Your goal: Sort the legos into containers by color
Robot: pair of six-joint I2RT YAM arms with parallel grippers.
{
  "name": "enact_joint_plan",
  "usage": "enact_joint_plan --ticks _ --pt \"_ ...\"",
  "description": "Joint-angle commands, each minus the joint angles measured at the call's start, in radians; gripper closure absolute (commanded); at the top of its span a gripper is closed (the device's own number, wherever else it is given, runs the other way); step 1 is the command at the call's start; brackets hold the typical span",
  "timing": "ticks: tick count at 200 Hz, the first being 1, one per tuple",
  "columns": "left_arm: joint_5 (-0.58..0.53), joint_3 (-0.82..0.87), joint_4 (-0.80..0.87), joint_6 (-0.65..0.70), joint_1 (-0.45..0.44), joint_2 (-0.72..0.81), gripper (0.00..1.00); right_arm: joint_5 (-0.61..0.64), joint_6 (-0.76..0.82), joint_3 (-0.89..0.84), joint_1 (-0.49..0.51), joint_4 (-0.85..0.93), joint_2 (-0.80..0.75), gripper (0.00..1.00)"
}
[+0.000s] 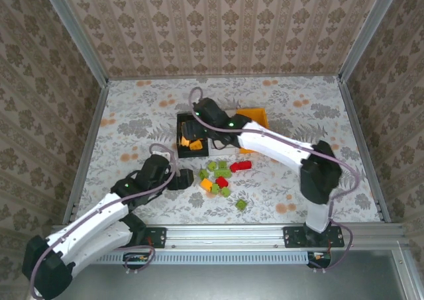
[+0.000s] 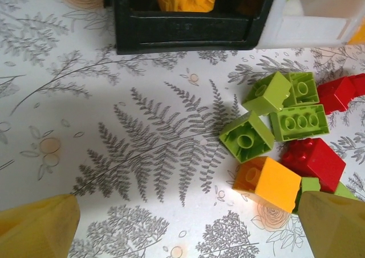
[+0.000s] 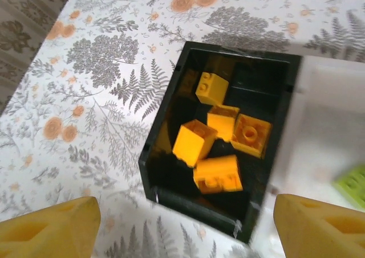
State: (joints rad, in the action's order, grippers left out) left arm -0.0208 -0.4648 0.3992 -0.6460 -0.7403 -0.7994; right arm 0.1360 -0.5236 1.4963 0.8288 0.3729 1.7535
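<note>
The black bin (image 1: 181, 140) sits mid-table in the overhead view. The orange bin (image 1: 256, 117) is to its right, and the white bin (image 3: 328, 98) lies between them, touching the black one.

The right claw (image 3: 182, 226) hangs over the black bin with its fingers (image 3: 48, 226) spread wide and nothing between them. Five orange-yellow bricks (image 3: 219, 135) lie inside this bin, and a green brick (image 3: 353, 184) shows at the right edge in the white bin.

The loose bricks (image 1: 220, 177), green, red and orange, are clustered just below the bins, on the flowered table (image 1: 132, 108). The left claw (image 2: 185, 229) is low beside them, at their left, wide open and empty. Its right finger (image 2: 333, 224) is near an orange brick (image 2: 268, 181) and a red brick (image 2: 313, 158).
</note>
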Motion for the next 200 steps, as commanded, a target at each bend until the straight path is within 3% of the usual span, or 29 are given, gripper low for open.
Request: enact_joint_plan --ticks 1,46,70,117,152,200 --pt "0.009 -0.056 -0.078 0.052 -0.053 -0.061 0.02 0.028 -0.031 -0.148 -0.004 -0.049 -0.146 0.18" --pt "-0.049 -0.109 -0.15 0.081 -0.212 -0.28 0.08 0.053 -0.065 -0.431 -0.006 -0.036 -0.4 0.17" --pt "-0.052 -0.143 -0.193 0.08 -0.243 -0.399 0.08 0.064 -0.082 -0.523 -0.005 -0.025 -0.488 0.16" --pt "-0.154 -0.208 -0.19 0.082 -0.222 -0.522 0.17 0.09 -0.094 -0.608 -0.008 -0.012 -0.583 0.16" --pt "-0.163 -0.256 -0.182 0.132 -0.171 -0.588 0.22 0.102 -0.099 -0.642 -0.011 -0.008 -0.623 0.15" --pt "-0.17 -0.271 -0.189 0.133 -0.168 -0.698 0.27 0.109 -0.1 -0.664 -0.019 -0.008 -0.675 0.15"
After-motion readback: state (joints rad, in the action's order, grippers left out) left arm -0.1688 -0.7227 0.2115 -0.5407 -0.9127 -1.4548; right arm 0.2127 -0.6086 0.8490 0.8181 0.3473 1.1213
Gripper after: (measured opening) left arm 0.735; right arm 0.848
